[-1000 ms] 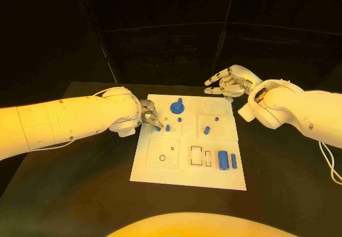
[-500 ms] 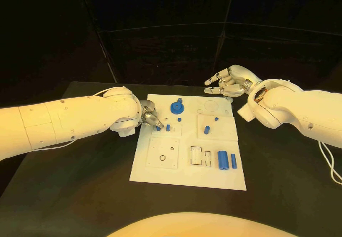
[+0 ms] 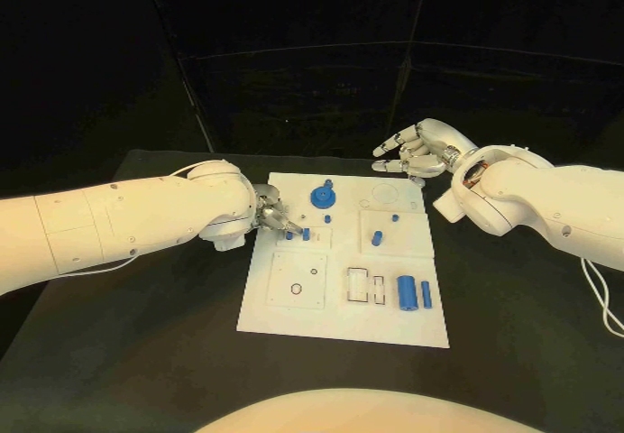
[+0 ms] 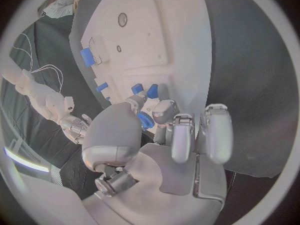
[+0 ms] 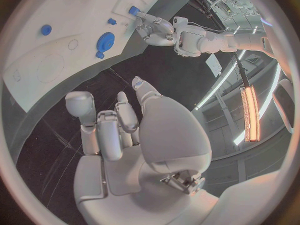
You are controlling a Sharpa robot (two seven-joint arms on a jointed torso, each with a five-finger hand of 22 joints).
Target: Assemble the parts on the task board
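Blue plastic peg (image 4: pixel 144 120) between metallic left robot hand (image 4: pixel 156 127) fingertips.

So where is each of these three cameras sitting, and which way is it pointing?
Head view: sits on the robot's head, looking down at the white board on the black table; both white arms reach in from the sides.
Left wrist view: sits behind the left hand, facing along its fingers to the board; a small blue part sits at the fingertips.
Right wrist view: sits behind the right hand, which holds nothing, facing the board's far edge.
Shared: both wrist views also show the other hand, and all three show the board.
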